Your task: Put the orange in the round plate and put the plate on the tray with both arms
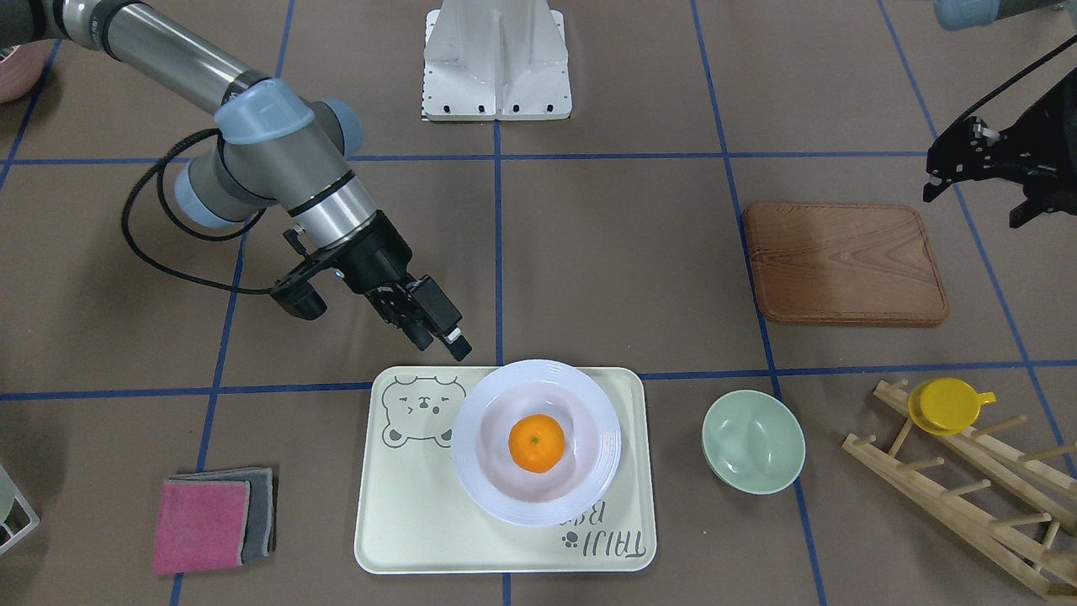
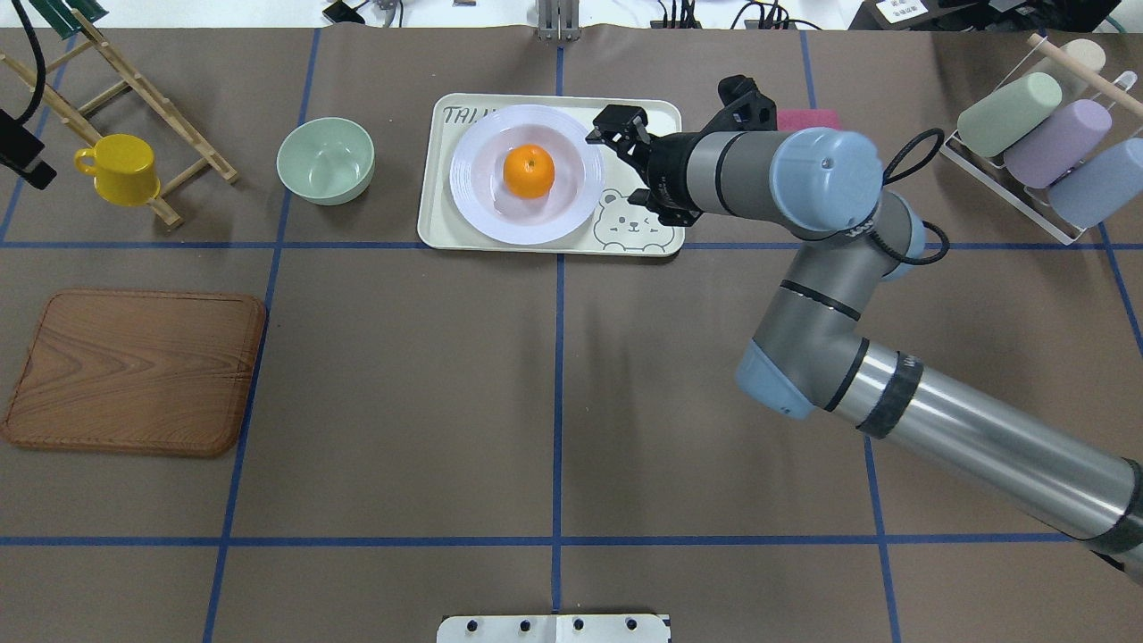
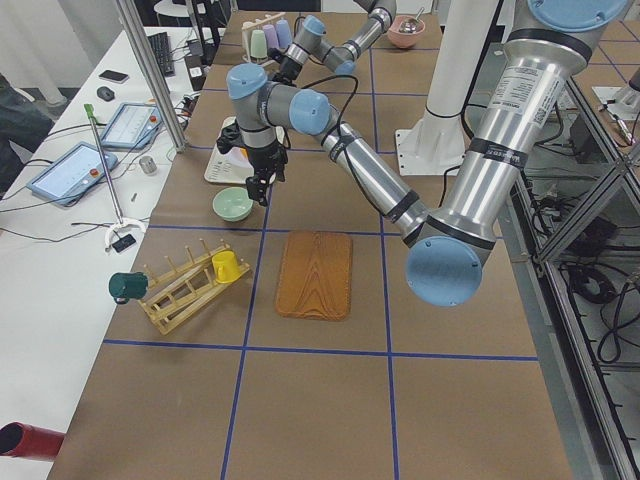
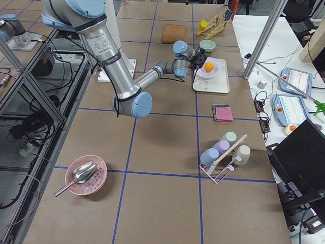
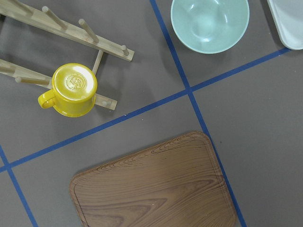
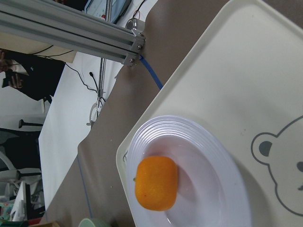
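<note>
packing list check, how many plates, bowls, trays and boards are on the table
plate: 1
bowls: 2, green bowl and pink bowl
tray: 1
board: 1
total: 5

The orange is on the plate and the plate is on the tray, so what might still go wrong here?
1. The right gripper hangs open just beside the rim of the round plate. If it pulls away carelessly, it might clip the rim and shove the plate across the tray.
2. The orange lies loose in the plate's shallow well, so such a knock could roll it out.
</note>
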Available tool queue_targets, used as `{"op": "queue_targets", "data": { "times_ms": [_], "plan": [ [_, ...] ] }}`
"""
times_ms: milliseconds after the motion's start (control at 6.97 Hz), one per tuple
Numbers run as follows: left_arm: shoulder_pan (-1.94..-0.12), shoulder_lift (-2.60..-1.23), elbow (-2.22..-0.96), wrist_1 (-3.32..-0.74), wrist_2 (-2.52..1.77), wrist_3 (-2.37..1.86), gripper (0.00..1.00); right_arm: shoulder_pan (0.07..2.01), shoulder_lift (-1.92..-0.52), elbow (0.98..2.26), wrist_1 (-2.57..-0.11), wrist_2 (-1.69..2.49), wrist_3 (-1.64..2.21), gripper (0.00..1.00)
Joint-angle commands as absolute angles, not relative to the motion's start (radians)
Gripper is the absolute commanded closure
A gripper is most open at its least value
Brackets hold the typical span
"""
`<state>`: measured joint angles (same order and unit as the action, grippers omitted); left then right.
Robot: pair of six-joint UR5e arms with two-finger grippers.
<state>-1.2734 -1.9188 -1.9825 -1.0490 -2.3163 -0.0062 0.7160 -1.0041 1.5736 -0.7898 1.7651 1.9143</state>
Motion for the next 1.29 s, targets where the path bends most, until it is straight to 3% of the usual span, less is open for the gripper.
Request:
{"op": "queue_targets", "data": {
  "times_ms": [0, 287, 717, 1004, 1148],
  "plan": [
    [-1.336, -1.892, -1.941, -1.048, -2.315, 0.005, 0.01, 0.939, -1.165, 1.756, -1.067, 2.171, 1.526, 0.0],
    [-1.388, -1.887, -1.767, -1.101, -2.284, 0.101, 0.01, 1.08, -1.355, 1.775, -1.078, 2.313, 1.009, 0.0],
    [-1.436, -1.878, -1.46, -1.43, -2.284, 0.136, 0.01, 1.3, -1.636, 1.773, -1.165, 2.206, 0.198, 0.0],
    [-1.482, -1.868, -1.361, -1.483, -2.289, 0.178, 0.01, 1.481, -1.657, 1.764, -1.409, 2.215, -0.147, 0.0],
    [-1.506, -1.835, -1.359, -1.491, -2.295, 0.178, 0.01, 1.491, -1.645, 1.763, -1.484, 2.212, -0.146, 0.0]
  ]
}}
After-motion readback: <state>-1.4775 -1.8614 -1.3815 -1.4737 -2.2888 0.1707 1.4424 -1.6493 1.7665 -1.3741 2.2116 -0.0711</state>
